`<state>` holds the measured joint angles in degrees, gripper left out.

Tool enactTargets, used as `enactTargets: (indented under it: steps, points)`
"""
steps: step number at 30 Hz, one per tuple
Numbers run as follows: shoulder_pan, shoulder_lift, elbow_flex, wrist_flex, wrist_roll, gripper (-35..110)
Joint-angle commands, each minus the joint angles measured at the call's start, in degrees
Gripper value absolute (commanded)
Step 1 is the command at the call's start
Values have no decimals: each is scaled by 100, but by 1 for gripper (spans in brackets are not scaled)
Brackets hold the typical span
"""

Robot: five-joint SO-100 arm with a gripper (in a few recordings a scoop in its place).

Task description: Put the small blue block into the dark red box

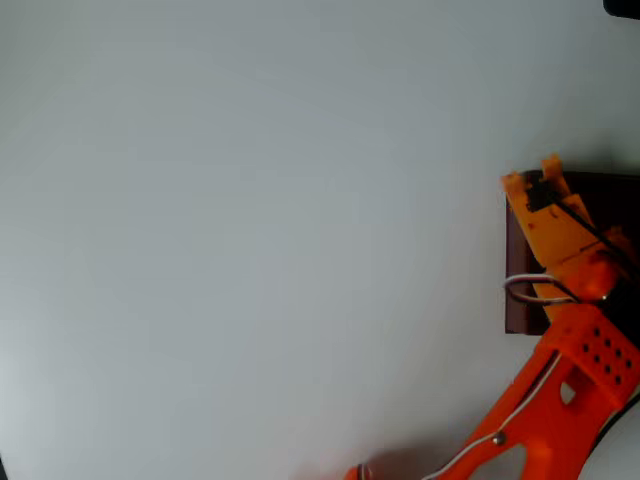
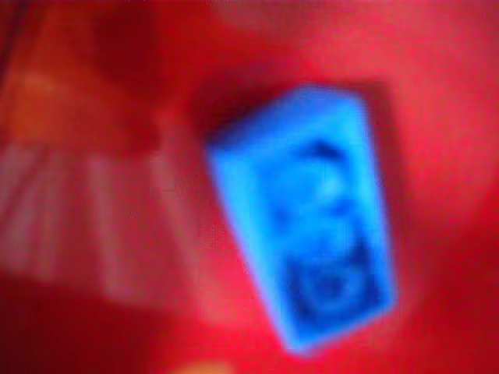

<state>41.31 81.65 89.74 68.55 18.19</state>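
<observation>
In the overhead view we see the orange gripper (image 1: 540,185) reaching over the dark red box (image 1: 517,300) at the right edge of the pale table (image 1: 250,230); its jaws are partly open. In the blurred wrist view, the small blue block (image 2: 308,218) lies tilted on a red surface, very close to the camera.
</observation>
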Motion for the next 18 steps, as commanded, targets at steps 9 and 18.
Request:
enactTargets:
  steps: [9, 18]
  points:
    - [-905, 3261, 949, 1160, -589, 15]
    - [-2997, 5766, 2531, 1441, -729, 0]
